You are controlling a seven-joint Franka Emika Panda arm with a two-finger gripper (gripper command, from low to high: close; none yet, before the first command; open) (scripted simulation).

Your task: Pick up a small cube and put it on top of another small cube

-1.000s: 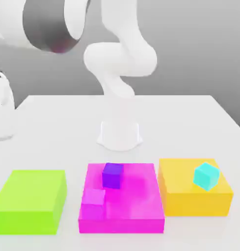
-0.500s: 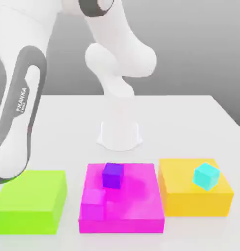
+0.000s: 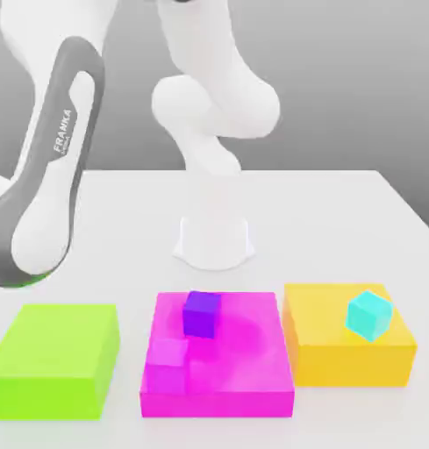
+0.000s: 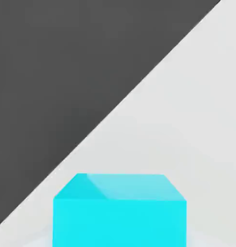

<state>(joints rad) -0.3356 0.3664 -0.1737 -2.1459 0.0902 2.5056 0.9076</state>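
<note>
Exterior view: white bench (image 3: 358, 202), three blocks along near edge — green (image 3: 55, 355) left, magenta (image 3: 218, 355) centre, yellow (image 3: 349, 344) right. Purple cube (image 3: 202, 314) and pink cube (image 3: 168, 353) on magenta, apart; cyan cube (image 3: 369, 315) tilted on yellow. Arm link (image 3: 46, 202) over far left. Hand view: cyan block (image 4: 119, 212) close up, on pale surface. Claw state: cannot tell.

Bright even light, soft faint shadows

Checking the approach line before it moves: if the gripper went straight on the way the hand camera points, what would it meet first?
Probably the cyan cube, low in the hand view; depth is unclear.
</note>
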